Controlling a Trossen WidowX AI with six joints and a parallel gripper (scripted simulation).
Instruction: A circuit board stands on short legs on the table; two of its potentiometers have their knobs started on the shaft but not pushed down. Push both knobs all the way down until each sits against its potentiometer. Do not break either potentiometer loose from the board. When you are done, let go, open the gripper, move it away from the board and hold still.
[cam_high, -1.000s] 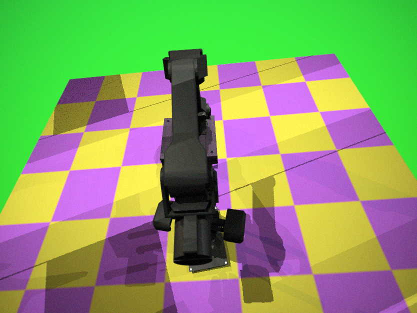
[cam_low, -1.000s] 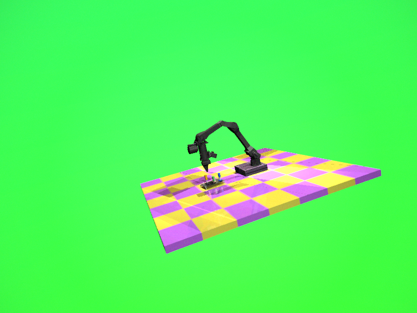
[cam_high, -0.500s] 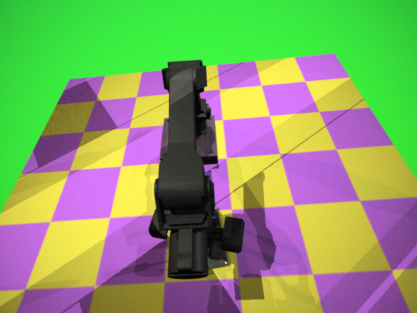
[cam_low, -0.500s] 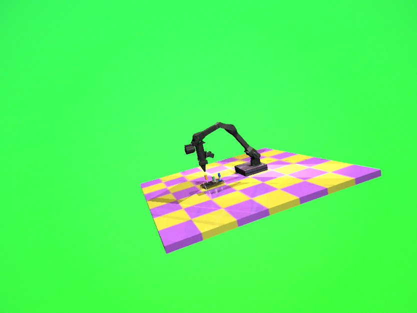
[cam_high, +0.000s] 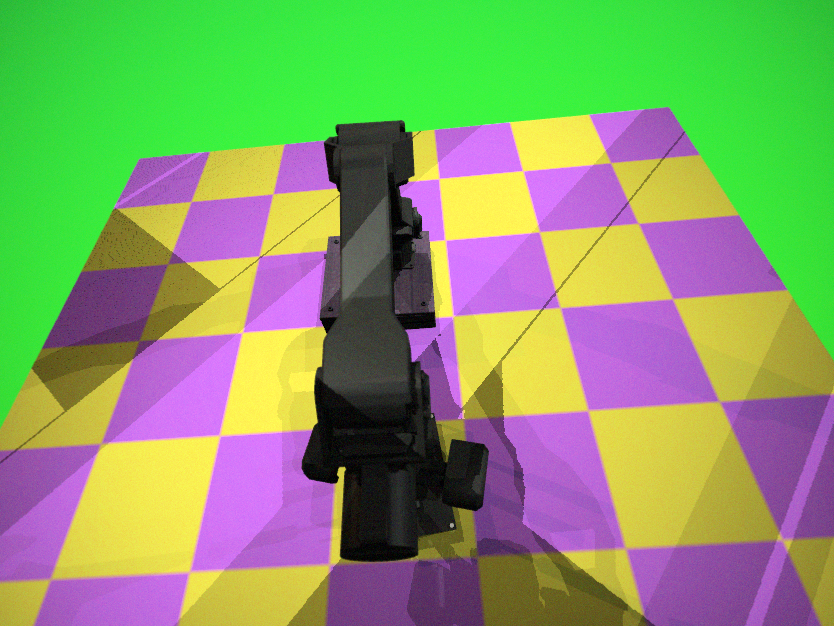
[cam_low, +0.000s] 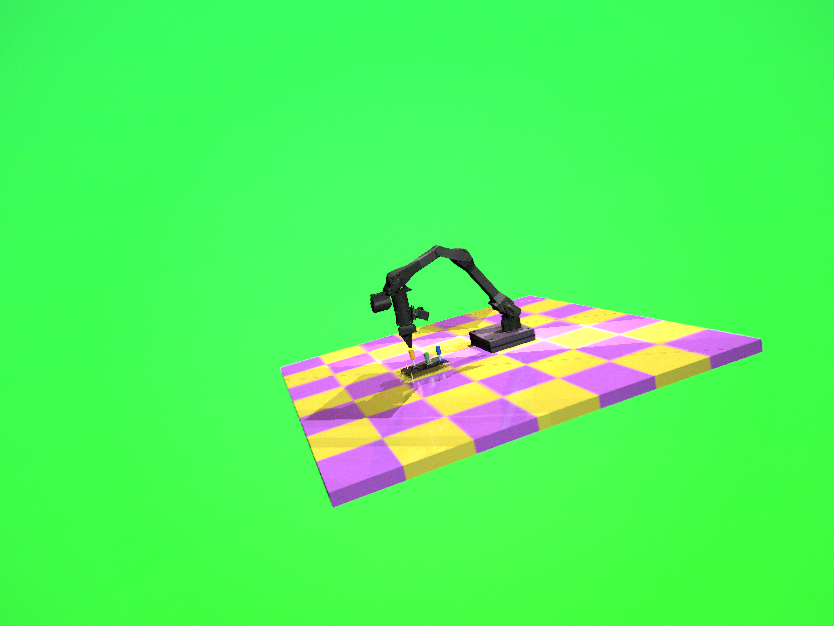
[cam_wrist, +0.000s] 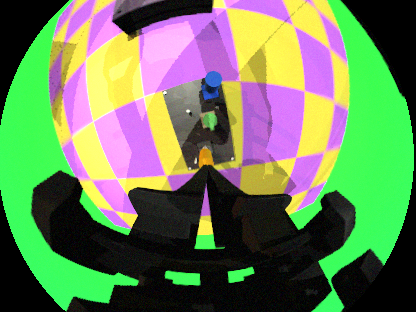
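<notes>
The dark circuit board (cam_high: 437, 522) (cam_low: 423, 369) (cam_wrist: 177, 100) stands low on the table. Three knobs stand in a row on it. The orange knob (cam_low: 411, 354) (cam_wrist: 205, 156) is at the end far from the arm's base and stands high. The green knob (cam_low: 426, 356) (cam_wrist: 210, 120) is in the middle and looks lower. The blue knob (cam_low: 438, 350) (cam_wrist: 213, 79) is nearest the base, above a blue part. My gripper (cam_low: 410, 347) (cam_wrist: 206, 168) is shut and empty, its tips just above the orange knob. Whether they touch is unclear. The arm hides the knobs in the top view.
The arm's base (cam_high: 412, 286) (cam_low: 501, 338) (cam_wrist: 165, 14) stands beyond the blue knob's end of the board. The board lies on a purple and yellow checked table (cam_high: 511, 269) (cam_low: 511, 390). Small pale posts show at the board's corners, and shadows cross the table.
</notes>
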